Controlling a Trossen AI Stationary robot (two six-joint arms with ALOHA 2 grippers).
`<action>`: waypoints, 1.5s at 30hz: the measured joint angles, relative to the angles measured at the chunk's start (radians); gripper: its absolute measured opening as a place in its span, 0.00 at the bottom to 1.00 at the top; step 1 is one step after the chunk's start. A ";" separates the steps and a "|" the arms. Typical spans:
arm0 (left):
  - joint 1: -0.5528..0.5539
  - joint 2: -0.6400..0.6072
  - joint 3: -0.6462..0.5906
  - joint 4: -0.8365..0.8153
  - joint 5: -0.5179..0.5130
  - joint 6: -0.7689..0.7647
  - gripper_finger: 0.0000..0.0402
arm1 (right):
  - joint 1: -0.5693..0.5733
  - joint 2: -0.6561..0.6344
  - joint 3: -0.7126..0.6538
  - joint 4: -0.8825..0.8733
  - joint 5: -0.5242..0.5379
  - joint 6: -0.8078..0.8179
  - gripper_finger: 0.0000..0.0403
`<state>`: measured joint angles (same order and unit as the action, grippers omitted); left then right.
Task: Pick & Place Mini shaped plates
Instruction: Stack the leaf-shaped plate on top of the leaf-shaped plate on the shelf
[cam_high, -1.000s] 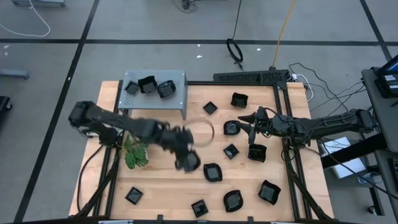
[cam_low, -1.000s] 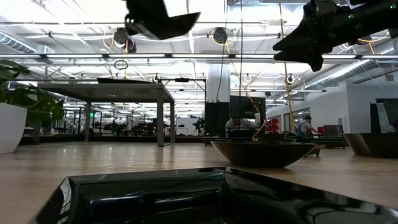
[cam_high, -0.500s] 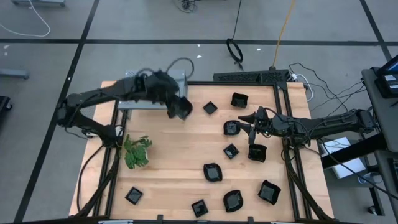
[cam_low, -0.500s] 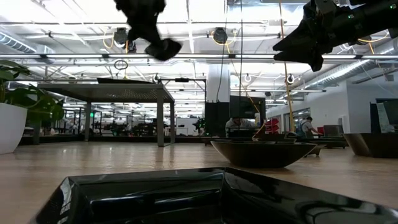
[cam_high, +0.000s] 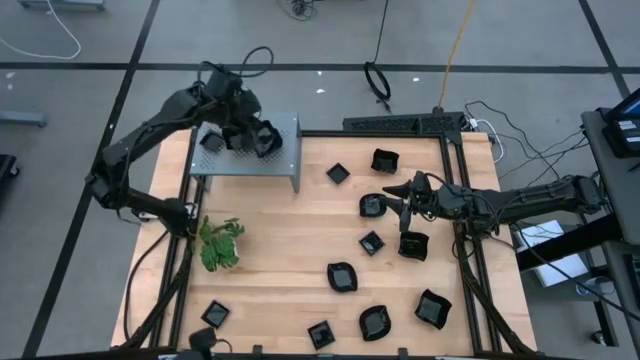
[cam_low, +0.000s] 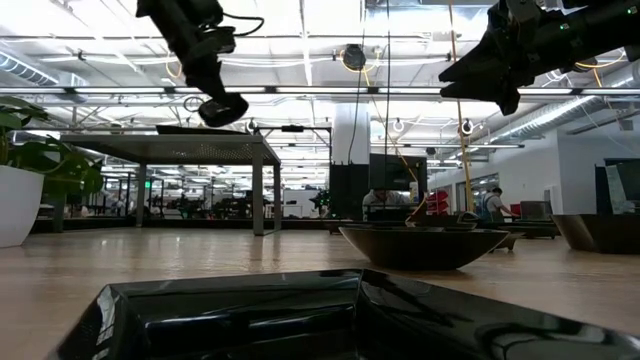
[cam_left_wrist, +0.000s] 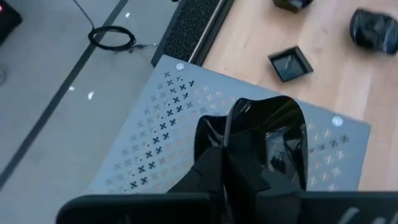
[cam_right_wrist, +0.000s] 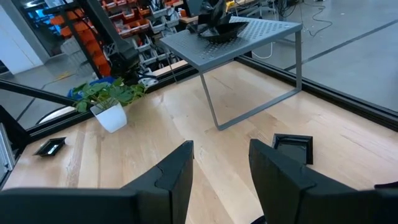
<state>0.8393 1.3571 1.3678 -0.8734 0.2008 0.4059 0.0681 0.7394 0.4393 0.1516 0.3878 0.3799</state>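
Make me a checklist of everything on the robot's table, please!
Surface: wooden table, with a grey perforated shelf at one corner.
Job's things: black plates scattered on the wood; some on the shelf.
Clutter: small green plant.
Grippers: left end effector over the shelf, shut on a black plate; right end effector open, above the plates.
Cables: loops on the floor beyond the table.
Surroundings: grey floor.

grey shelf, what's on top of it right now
On the grey perforated shelf sit small black plates, with the left gripper above them, shut on another black plate. The arm covers part of the shelf top, so the exact plate count is unclear.
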 joint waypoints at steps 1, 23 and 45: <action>0.011 0.000 0.000 -0.001 0.007 0.021 0.05 | 0.000 0.000 0.000 0.000 0.000 0.000 0.36; 0.043 0.065 0.000 0.036 0.087 0.070 0.05 | 0.000 0.000 0.000 0.000 0.000 0.000 0.36; -0.202 0.063 0.000 0.169 0.090 -0.099 0.05 | 0.000 0.000 0.000 0.000 0.000 0.000 0.36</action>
<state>0.6375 1.4200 1.3682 -0.7047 0.2909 0.3069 0.0677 0.7392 0.4393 0.1516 0.3880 0.3801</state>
